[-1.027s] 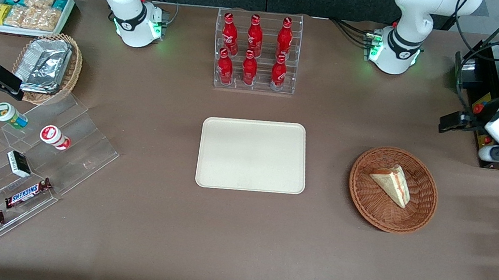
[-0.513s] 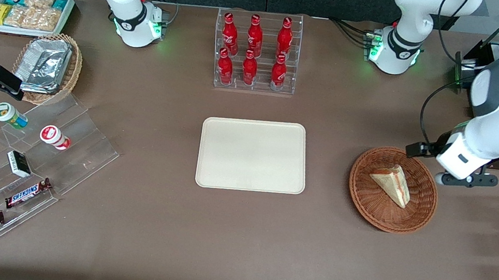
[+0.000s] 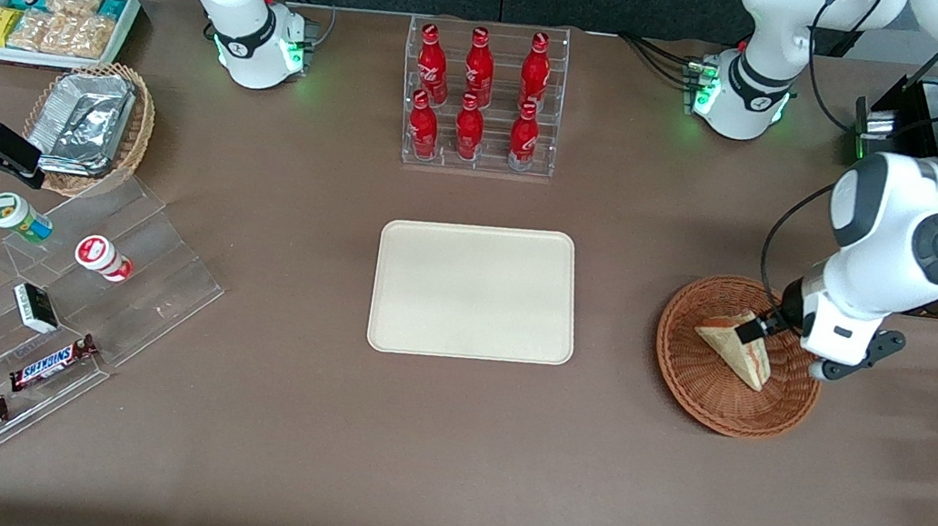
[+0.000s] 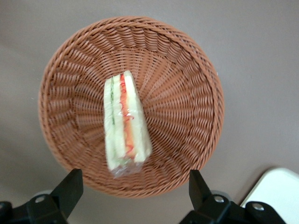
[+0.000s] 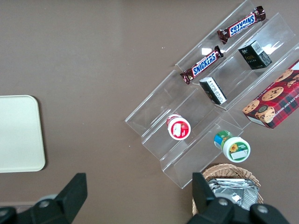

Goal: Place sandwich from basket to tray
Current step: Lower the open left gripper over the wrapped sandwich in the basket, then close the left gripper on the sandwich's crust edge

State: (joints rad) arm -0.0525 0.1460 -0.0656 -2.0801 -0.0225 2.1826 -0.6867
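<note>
Sandwich point(image 4: 125, 122) lying in wicker basket point(image 4: 196, 79), tray point(image 3: 476, 292) bare, gripper point(image 4: 131, 189) above basket, jaws spread apart

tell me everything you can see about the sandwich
The sandwich is a triangular wedge of pale white bread with red-orange and green filling showing along its cut edge, and it looks wrapped in clear film. It lies in the round reddish-brown woven basket, near the middle, resting on the weave. The gripper hovers above it with fingers open, not touching it. The cream tray lies apart from it, toward the parked arm's end of the table.
</note>
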